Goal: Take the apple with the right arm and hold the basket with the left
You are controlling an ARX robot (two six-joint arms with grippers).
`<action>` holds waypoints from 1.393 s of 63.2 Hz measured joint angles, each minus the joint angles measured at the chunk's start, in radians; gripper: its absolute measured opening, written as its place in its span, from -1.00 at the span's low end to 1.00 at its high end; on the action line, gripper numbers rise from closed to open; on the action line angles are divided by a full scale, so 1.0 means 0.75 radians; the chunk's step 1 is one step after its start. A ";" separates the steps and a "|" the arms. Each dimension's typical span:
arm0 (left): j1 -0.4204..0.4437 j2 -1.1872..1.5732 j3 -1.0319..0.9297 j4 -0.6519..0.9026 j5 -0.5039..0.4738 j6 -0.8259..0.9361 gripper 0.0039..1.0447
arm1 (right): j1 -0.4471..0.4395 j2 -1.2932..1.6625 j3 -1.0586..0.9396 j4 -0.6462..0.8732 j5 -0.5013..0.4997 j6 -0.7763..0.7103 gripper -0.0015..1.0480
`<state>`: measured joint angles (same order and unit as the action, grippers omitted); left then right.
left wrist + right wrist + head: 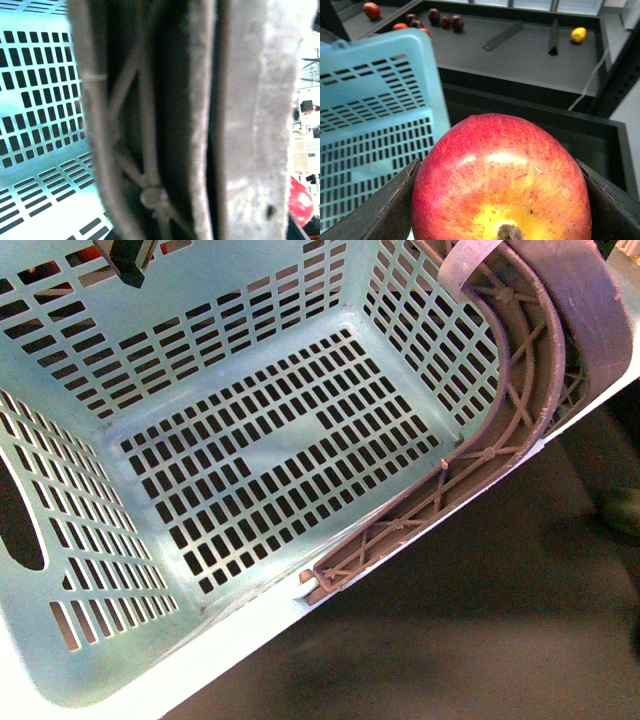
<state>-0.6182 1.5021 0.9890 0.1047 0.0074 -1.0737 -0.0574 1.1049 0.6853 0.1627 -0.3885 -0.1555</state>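
Note:
The pale mint-blue basket (250,450) fills the front view, tilted, with nothing on its slotted floor. Its brown latticed handle (520,410) lies along the right rim, with a white zip tie (465,265) near the top. In the left wrist view that handle (145,150) is pressed up close and blurred. My left gripper is shut on it, and its fingers do not show distinctly. In the right wrist view the red apple (500,165), yellowish around the stem, sits in my right gripper (500,200), which is shut on it between dark fingers (385,205). The basket's wall (375,100) stands beside the apple.
Behind the apple a dark shelf (520,55) holds several small red and orange fruits (445,20) and a yellow one (578,34). A raised black edge (545,115) runs in front of it. A dark piece (130,265) pokes in over the basket's far rim.

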 joint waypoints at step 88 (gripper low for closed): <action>-0.003 0.005 0.000 -0.001 0.011 -0.007 -0.73 | 0.131 0.084 -0.142 0.454 0.518 0.258 0.63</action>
<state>-0.6201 1.5059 0.9890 0.1043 0.0154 -1.0790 0.0410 1.1679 0.5789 0.5030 0.0002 0.0383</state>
